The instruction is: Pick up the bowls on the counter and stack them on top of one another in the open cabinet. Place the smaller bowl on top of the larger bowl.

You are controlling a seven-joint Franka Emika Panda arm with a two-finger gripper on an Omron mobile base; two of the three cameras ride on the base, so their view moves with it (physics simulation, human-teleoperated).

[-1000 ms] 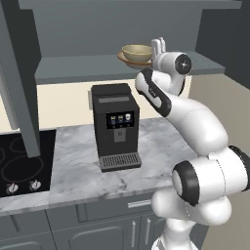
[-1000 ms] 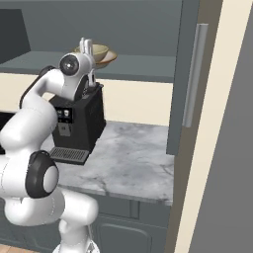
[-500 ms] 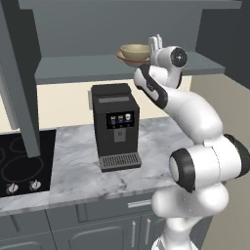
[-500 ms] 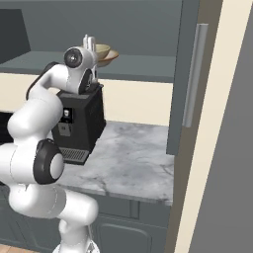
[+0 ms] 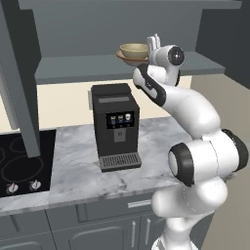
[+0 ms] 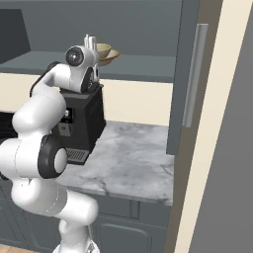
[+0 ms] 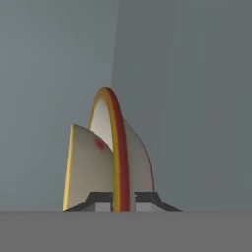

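Left base view shows you the small bowl [image 5: 134, 50] nested in the wide bowl [image 5: 128, 59] on the cabinet shelf [image 5: 93, 66]; your jaws pinch the wide bowl's rim [image 7: 118, 162].

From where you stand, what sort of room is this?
It looks like a home kitchen, computer-rendered. A black coffee machine stands on a marble counter, a black stovetop lies at the left, and two bowls sit stacked in an open wall cabinet.
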